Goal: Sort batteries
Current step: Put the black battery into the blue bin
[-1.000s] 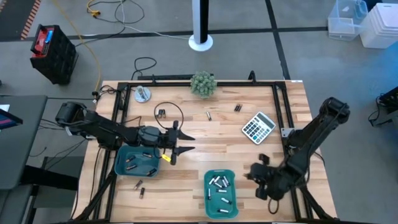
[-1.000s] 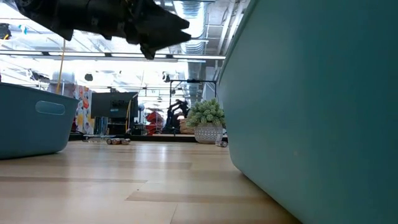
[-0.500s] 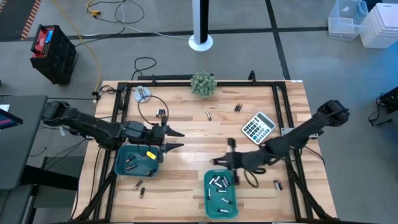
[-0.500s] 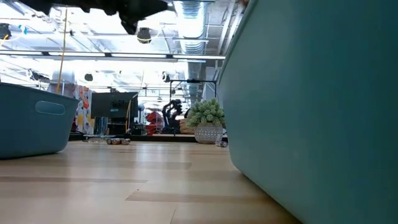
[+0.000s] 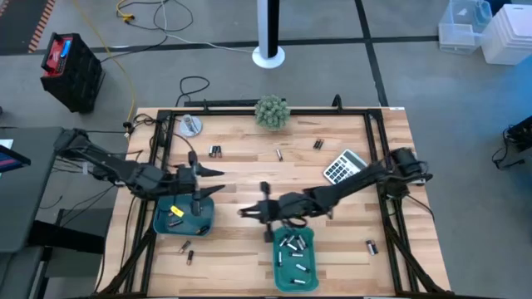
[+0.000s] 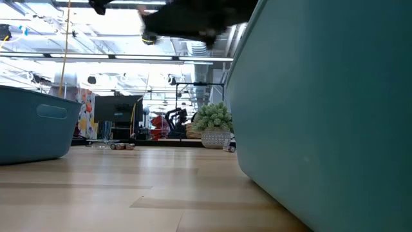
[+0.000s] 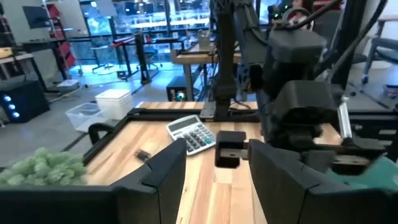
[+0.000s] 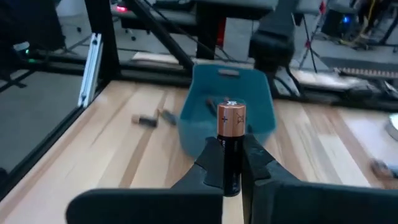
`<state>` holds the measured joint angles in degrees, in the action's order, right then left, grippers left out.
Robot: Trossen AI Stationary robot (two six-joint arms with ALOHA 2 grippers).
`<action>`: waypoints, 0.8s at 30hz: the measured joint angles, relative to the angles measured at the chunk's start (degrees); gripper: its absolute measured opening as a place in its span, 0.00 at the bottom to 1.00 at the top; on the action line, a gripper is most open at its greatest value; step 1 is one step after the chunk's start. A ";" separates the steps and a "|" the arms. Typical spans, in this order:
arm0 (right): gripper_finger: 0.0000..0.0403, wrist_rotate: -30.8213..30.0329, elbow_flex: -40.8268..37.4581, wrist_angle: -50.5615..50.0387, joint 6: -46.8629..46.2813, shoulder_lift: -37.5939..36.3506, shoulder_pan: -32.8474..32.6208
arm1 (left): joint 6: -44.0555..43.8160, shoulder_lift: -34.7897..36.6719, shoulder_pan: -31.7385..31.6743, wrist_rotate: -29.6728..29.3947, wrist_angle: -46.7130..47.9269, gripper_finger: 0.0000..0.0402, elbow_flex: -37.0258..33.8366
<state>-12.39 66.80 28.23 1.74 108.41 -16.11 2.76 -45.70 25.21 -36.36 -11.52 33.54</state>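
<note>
Batteries are split between places: a dark, copper-topped battery point(image 8: 231, 148) is pinched upright between the closed fingers of the right gripper point(image 5: 252, 211), held above the middle of the tabletop point(image 5: 249, 174). The left gripper point(image 5: 209, 180), fingers spread and empty, is held over the left teal tray point(image 5: 160, 222), which apparently holds a few cells.

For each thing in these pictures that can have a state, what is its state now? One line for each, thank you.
Right gripper: shut on a battery, out over the table's middle.
Battery: dark, coppery end, upright between the fingers.
Left gripper: open, empty, above the left tray.
Left tray: holds a few batteries.
Right tray: holds several batteries.
Calculator: lying flat, untouched.
</note>
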 joint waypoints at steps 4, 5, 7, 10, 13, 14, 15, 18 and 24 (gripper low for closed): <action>0.04 1.06 9.66 0.32 1.25 7.05 1.51 | -0.12 2.36 3.25 -3.49 1.84 0.41 -0.01; 0.04 1.29 11.86 0.31 1.55 8.72 1.85 | 0.04 2.91 4.16 -4.13 1.86 0.41 -0.02; 0.04 3.65 17.04 0.11 1.73 12.59 2.64 | 0.82 3.89 5.86 -5.75 1.74 0.41 -0.02; 0.04 7.13 24.92 -1.25 1.12 18.01 3.51 | 2.09 4.39 8.14 -8.80 1.74 0.41 -0.02; 0.04 8.10 32.09 -4.97 0.86 22.82 4.21 | 2.64 4.50 9.88 -11.04 1.82 0.41 -0.02; 0.04 8.19 34.18 -5.84 0.81 24.35 4.38 | 2.83 4.53 10.29 -11.86 1.79 0.41 -0.02; 0.04 8.20 36.03 -6.83 0.78 25.74 4.51 | 3.11 4.53 10.67 -12.33 1.69 0.41 -0.02; 0.06 8.23 40.73 -8.45 0.34 29.11 5.07 | 3.48 4.53 11.49 -13.52 1.63 0.41 -0.02; 0.24 8.44 43.78 -11.37 -0.80 31.60 5.89 | 3.50 4.84 11.58 -14.05 1.84 0.41 -0.02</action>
<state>-3.95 110.59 16.86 0.94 140.00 -10.22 6.27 -40.86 36.80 -50.41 -9.69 33.52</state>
